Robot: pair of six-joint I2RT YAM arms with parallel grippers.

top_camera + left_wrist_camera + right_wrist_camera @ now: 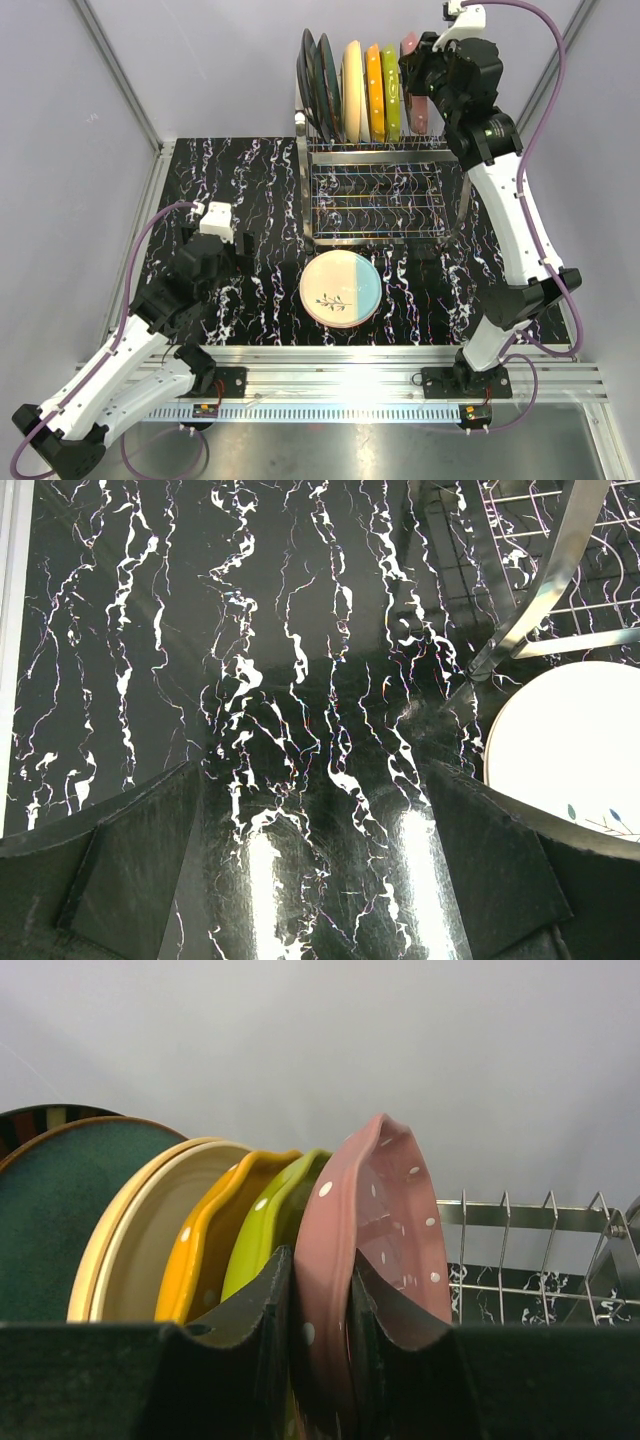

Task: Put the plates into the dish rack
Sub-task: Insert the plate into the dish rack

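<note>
The chrome dish rack [380,190] stands at the back of the table, with several plates upright in its top row: dark ones [315,85], a cream one [352,90], an orange one [374,92] and a green one [391,95]. My right gripper [420,88] is shut on the rim of the pink spotted plate [385,1200], which stands upright beside the green plate [275,1215]; its fingers [262,1310] clamp both faces. A pale blue-and-cream sprig plate [341,288] lies flat in front of the rack. To that plate's left, my left gripper [238,250] hangs open above the bare table, empty [310,770].
The table top [240,180] is black marble-patterned. Empty rack tines [530,1240] stand to the right of the pink plate. A rack leg [540,590] and the sprig plate's edge [570,740] lie to the right of my left gripper. Grey walls enclose the back and sides.
</note>
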